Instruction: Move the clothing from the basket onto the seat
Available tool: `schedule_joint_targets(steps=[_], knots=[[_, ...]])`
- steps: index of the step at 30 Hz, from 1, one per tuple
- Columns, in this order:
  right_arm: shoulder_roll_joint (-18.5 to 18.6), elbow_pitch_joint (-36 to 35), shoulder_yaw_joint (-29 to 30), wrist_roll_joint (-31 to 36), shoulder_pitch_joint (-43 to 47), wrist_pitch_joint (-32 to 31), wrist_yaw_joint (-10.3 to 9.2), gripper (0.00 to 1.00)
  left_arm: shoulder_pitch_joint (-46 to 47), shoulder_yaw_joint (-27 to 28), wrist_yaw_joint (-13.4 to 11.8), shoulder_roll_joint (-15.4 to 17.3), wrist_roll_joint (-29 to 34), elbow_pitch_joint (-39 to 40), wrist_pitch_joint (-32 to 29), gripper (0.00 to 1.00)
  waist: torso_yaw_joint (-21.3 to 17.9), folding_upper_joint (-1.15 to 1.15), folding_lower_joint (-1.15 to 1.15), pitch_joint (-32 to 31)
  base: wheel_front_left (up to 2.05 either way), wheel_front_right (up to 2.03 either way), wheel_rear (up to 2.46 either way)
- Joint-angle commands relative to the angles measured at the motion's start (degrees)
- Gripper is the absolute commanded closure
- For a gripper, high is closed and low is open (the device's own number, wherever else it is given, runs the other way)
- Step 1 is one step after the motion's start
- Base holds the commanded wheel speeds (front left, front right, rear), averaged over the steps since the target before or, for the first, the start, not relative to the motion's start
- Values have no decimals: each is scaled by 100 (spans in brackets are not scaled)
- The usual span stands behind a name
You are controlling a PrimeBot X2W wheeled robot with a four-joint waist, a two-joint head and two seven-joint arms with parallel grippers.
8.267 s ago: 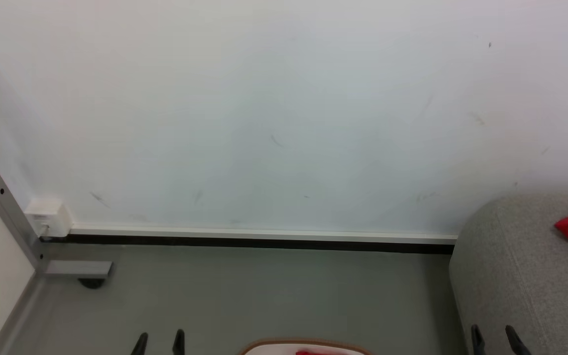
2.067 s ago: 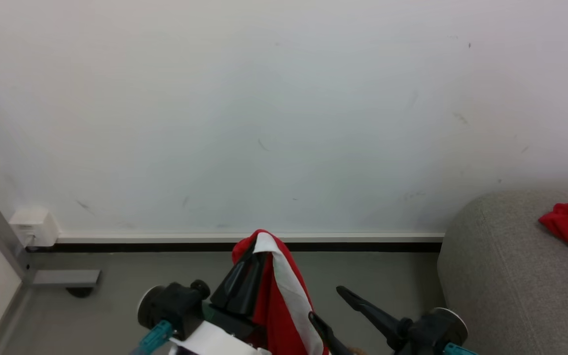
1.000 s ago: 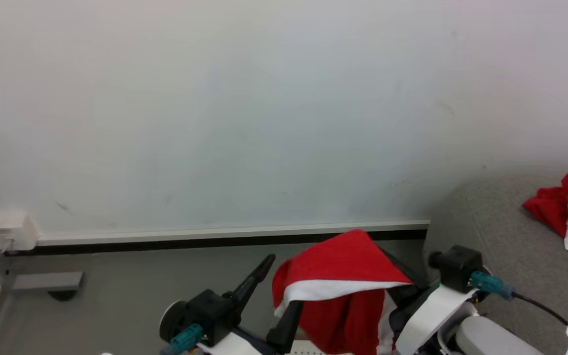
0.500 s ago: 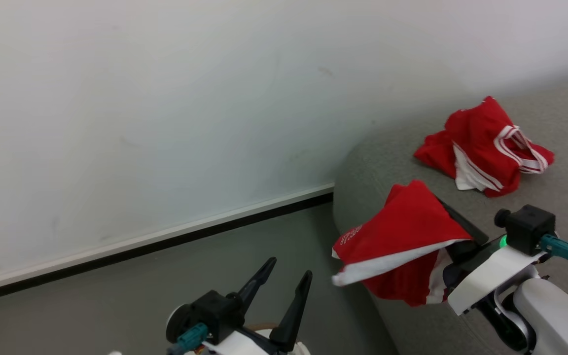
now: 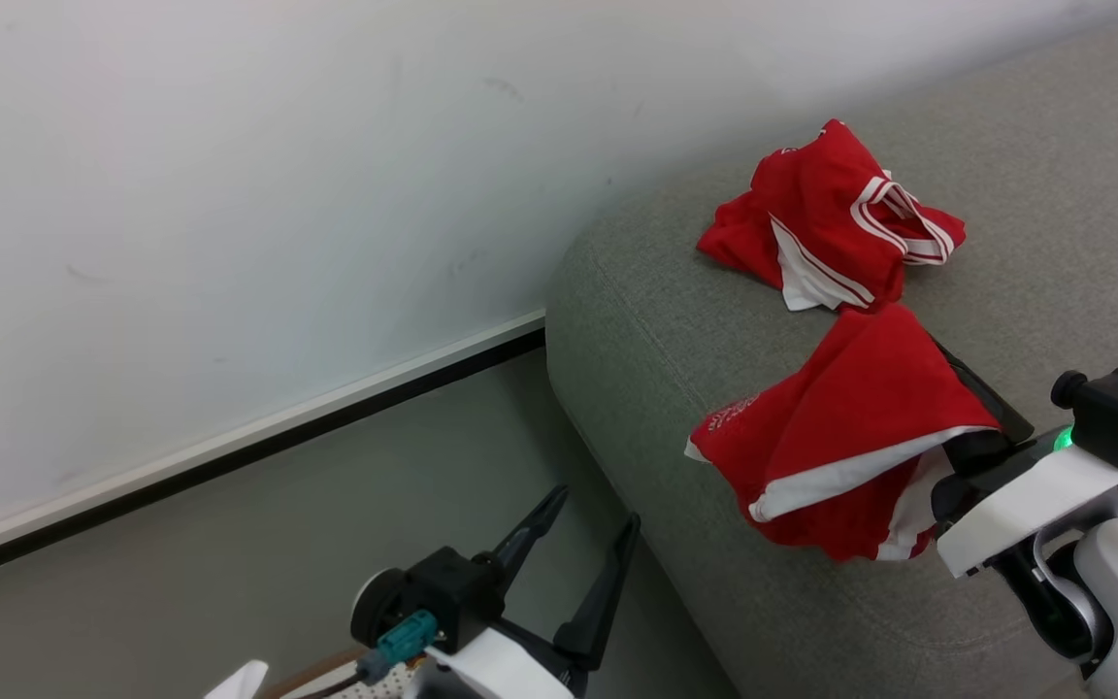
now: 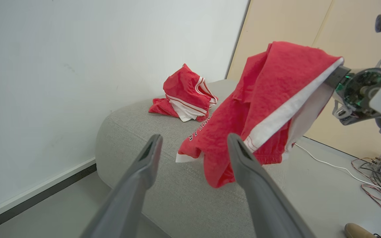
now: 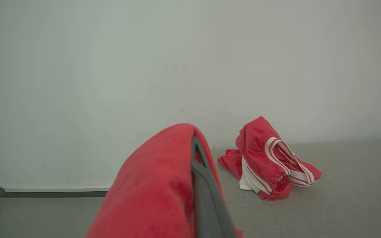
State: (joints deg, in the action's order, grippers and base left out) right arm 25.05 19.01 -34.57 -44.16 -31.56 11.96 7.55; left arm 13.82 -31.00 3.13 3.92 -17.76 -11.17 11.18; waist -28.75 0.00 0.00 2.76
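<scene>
Your right claw [image 5: 976,403] is clenching the red garment [image 5: 840,417], which is draping below it over the seat [image 5: 656,330] edge, another red garment lying just ahead. Your left claw [image 5: 586,529] is gaping empty.

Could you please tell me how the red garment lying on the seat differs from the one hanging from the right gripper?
The lying garment sits crumpled in a heap on the seat; the hanging garment drapes from the shut right gripper. The lying garment shows thin white stripes; the hanging garment shows a broad white band. Both are bright red.
</scene>
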Motion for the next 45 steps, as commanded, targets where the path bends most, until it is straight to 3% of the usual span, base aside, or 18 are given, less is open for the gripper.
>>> schedule_joint_targets(steps=[1,11,21,28,34,38,40,41,42,43,45], knots=[[-30,49,81,93,-64,-60,-13,100,87,3,-10,10,7,2,-9,0,-19,0,0,74,0,0,0],[244,608,1195,513,-1513,-379,-13,100,812,-24,69,218,214,304,-298,0,599,0,0,1269,0,0,0],[1318,2026,3361,1474,-3741,-494,-13,100,1827,-91,209,439,493,789,-606,0,1546,0,0,2709,0,0,0],[1708,3228,4239,2517,-4249,-243,-14,100,2208,-58,143,330,504,1085,-694,0,1987,0,0,3324,0,0,0],[1108,4327,4851,3118,-3856,200,-15,100,2122,30,7,380,445,1084,-644,0,2201,0,0,3603,0,0,0],[635,4600,4737,3488,-3488,286,-14,100,1915,136,-68,492,348,949,-560,0,2150,0,0,3399,0,0,0],[477,4649,4724,3574,-3361,308,-15,35,1820,191,-96,524,275,882,-531,0,2113,0,0,3251,0,0,0],[341,4670,4709,3599,-3259,314,-14,9,1761,217,-107,543,245,836,-481,0,2090,0,0,3130,0,0,0],[256,4681,4697,3633,-3157,317,-14,9,1700,234,-122,537,201,812,-461,0,2071,0,0,3022,0,0,0],[141,4634,4648,3654,-3045,320,-14,0,1658,250,-132,541,178,763,-406,0,2056,0,0,2884,0,0,0],[-6,4418,4511,3679,-2812,319,-14,0,1528,315,-160,490,14,675,-363,0,2036,0,0,2618,0,0,0]])
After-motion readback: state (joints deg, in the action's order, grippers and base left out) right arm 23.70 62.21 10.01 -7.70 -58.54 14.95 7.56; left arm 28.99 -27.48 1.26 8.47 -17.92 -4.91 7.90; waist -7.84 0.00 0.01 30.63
